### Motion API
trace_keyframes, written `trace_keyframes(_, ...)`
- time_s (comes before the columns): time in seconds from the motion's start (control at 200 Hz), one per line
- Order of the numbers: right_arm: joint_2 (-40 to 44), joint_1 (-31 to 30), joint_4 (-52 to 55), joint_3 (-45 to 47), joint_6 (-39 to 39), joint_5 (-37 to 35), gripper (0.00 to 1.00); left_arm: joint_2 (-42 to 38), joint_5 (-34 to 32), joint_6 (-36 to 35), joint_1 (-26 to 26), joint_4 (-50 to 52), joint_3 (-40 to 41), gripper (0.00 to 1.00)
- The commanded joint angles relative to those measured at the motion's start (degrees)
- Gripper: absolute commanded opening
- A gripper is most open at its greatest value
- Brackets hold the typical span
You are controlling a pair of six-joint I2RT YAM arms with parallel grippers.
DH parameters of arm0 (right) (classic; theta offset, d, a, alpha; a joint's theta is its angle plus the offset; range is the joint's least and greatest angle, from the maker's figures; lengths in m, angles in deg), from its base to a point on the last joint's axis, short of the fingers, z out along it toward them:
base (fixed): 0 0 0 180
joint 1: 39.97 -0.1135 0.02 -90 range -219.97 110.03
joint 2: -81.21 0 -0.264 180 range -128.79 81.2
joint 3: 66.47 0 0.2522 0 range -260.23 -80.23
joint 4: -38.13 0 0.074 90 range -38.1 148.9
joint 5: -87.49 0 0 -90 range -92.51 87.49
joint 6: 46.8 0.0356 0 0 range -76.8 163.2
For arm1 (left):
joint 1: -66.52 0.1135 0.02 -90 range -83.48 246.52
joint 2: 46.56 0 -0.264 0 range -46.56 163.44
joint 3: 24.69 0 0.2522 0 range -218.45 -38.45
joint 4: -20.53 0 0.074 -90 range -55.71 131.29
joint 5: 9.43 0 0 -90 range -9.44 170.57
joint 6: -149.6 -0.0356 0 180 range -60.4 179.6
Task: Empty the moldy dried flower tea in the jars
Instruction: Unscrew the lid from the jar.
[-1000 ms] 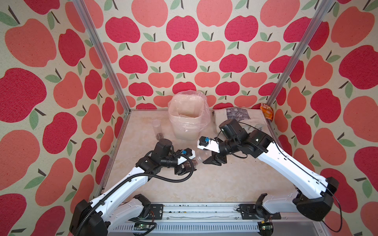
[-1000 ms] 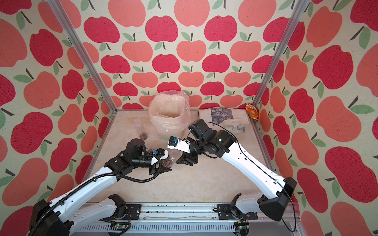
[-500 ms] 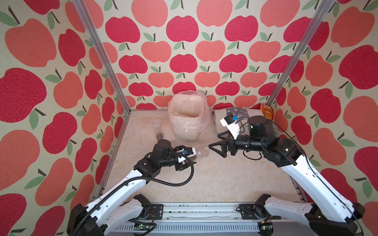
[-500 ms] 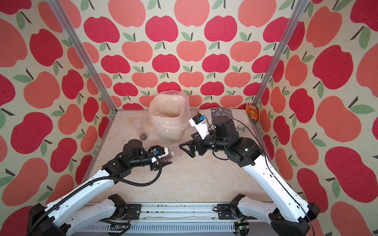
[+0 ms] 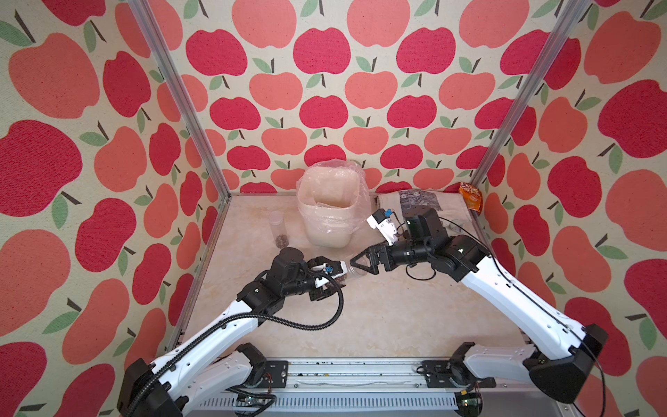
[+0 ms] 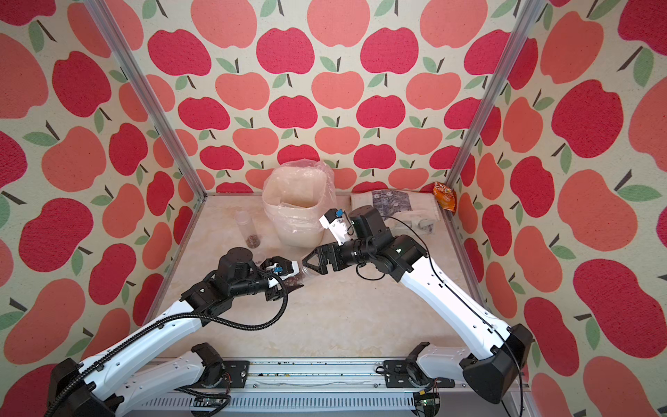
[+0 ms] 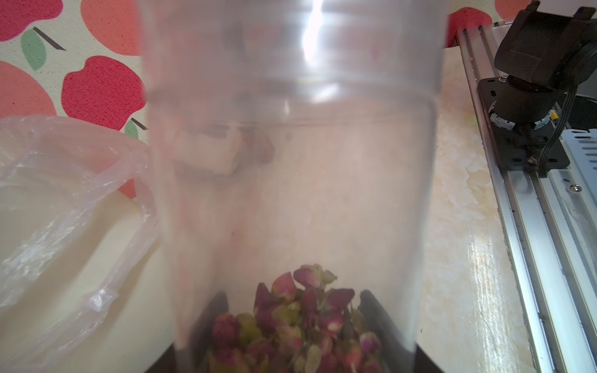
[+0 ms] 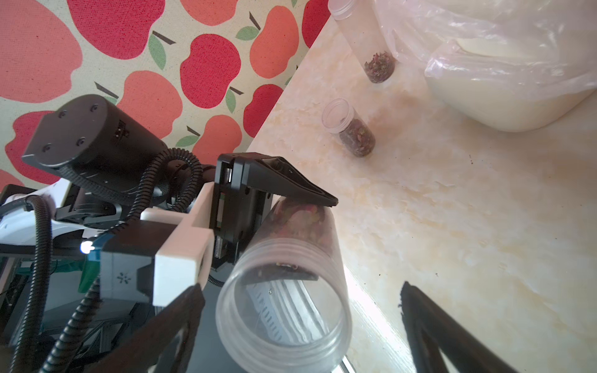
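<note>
The jar (image 8: 290, 258) lies on its side.
The left claw (image 8: 326, 240) squeezes it; its open end faces the right claw (image 5: 358, 266), spread wide apart.

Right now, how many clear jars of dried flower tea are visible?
3. The held jar lies sideways in the left claw; a second jar stands beside the white bin; a third jar stands nearer the left arm. Others could hide behind it.
</note>
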Motion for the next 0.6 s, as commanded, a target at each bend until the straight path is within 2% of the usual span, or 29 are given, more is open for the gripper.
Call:
trace_keyframes(0.0,-0.04,-0.81,0.45,0.00,-0.05,1.42,0.96,0.34,-0.48,-0.92,-0.36,-0.06,-0.69,0.20)
trace_keyframes(0.075,-1.04,-1.56,2.80,-0.84,-1.56,-0.19,0.89,0.42,-0.64,-1.02,-0.38,-0.14,-0.69,0.20)
trace_keyframes(0.32,-3.35,-4.50,6.94,-4.02,-9.75,-2.02,0.48,0.87,0.30,-0.84,-0.38,0.84,-1.17,0.19)
trace_keyframes(0.385,-3.82,-4.88,8.07,-5.18,-16.82,-0.57,0.41,1.19,2.22,-0.78,-0.23,1.10,-1.22,0.19)
trace_keyframes(0.45,-4.70,-4.87,11.73,-7.25,-26.66,-0.22,0.30,1.62,6.04,-0.63,0.15,1.65,-1.34,0.19)
trace_keyframes(0.54,-6.15,-5.63,19.61,-11.17,-42.14,-2.28,0.24,2.67,14.99,0.21,1.19,3.67,-2.30,0.19)
trace_keyframes(0.595,-6.71,-6.28,22.90,-12.76,-48.80,-5.44,0.23,3.68,22.36,0.64,2.14,6.30,-3.53,0.19)
